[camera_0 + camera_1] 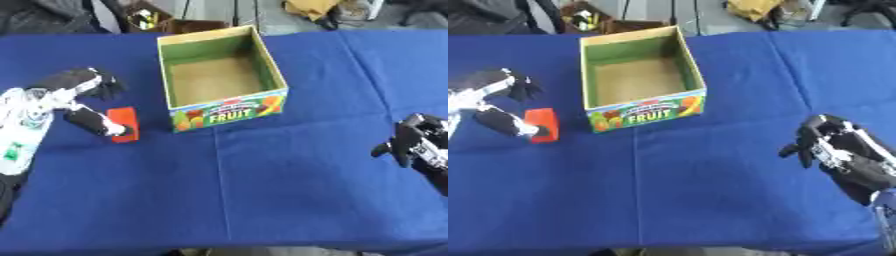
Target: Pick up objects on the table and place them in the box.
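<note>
a small orange-red rectangular block (123, 123) lies flat on the blue cloth-covered worktop (262, 180), just left of the open cardboard fruit box (223, 75). the block's long axis runs roughly from the near side to the far side of the worktop, tilted only a little, and its near end sits at the tip of the robot's thumb.

the left hand (77, 97) comes in from the left edge, white and black, lying low over the cloth. its fingers (98, 82) reach toward the box on the far side of the block, and the thumb (94, 122) stretches across the block's near part, touching it or nearly so. the fingers are spread apart around the block rather than closed on it, and nothing is lifted.

the right hand (833, 142) hangs at the right edge, well apart from the block and the box, its fingers curled in with nothing held.

the box stands upright, its opening up, with a green inner wall, a bare brown floor and the word "fruit" on its near face. it stands between the two hands, nearer the left.
</note>
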Motion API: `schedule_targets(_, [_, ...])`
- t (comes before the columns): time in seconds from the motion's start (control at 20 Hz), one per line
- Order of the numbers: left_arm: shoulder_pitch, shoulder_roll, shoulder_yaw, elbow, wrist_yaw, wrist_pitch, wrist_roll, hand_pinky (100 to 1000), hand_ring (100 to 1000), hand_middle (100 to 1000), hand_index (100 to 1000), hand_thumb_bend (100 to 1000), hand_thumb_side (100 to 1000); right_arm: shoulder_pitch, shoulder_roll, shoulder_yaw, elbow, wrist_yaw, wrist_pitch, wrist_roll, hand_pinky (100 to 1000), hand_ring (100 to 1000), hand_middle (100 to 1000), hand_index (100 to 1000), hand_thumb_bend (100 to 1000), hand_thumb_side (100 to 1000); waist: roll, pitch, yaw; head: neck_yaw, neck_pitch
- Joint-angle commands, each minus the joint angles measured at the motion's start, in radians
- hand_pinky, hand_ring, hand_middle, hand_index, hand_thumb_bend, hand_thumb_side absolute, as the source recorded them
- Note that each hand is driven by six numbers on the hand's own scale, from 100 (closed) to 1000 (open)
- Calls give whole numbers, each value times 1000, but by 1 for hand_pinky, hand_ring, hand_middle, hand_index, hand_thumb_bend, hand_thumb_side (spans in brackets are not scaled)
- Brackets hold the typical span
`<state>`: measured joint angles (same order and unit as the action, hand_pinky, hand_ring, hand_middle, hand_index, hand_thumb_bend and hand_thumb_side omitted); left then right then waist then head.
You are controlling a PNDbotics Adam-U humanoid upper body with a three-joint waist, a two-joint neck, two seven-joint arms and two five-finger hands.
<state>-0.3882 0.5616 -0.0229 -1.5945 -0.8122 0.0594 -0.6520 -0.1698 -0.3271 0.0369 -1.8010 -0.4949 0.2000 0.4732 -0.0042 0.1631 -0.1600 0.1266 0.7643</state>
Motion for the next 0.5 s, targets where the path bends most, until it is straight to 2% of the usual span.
schedule_targets(0.05, [-8, 13, 15, -5, -34, -1, -9, 727, 666, 660, 825, 644, 358, -7, -11, -9, -7, 1, -2, 4, 587, 310, 342, 382, 100, 162, 0, -14, 0, -3, 6])
schedule_targets(0.5, [-8, 4, 17, 29, -78, 8, -1, 729, 673, 673, 829, 639, 363, -8, -11, -8, -8, 1, -3, 5, 587, 311, 342, 382, 100, 163, -3, -12, 3, -4, 6])
